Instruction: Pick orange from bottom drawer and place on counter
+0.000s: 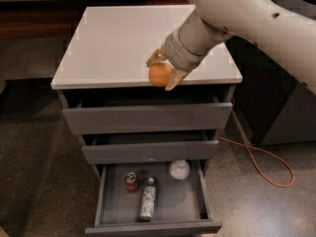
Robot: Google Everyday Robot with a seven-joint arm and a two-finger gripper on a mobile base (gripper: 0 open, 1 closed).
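Observation:
The orange [159, 74] is held between the two fingers of my gripper [163, 71], just above the front edge of the counter [113, 38], the light grey top slab of the cabinet. The gripper is shut on the orange; one finger shows above left of the fruit and one at its lower right. My white arm reaches in from the upper right. The bottom drawer [113, 209] is pulled open below and holds other items.
In the open bottom drawer lie a small red can [131, 180], a bottle on its side [147, 198] and a white bowl [179, 169]. An orange cable [256, 159] runs over the floor at right. A dark cabinet [276, 107] stands to the right.

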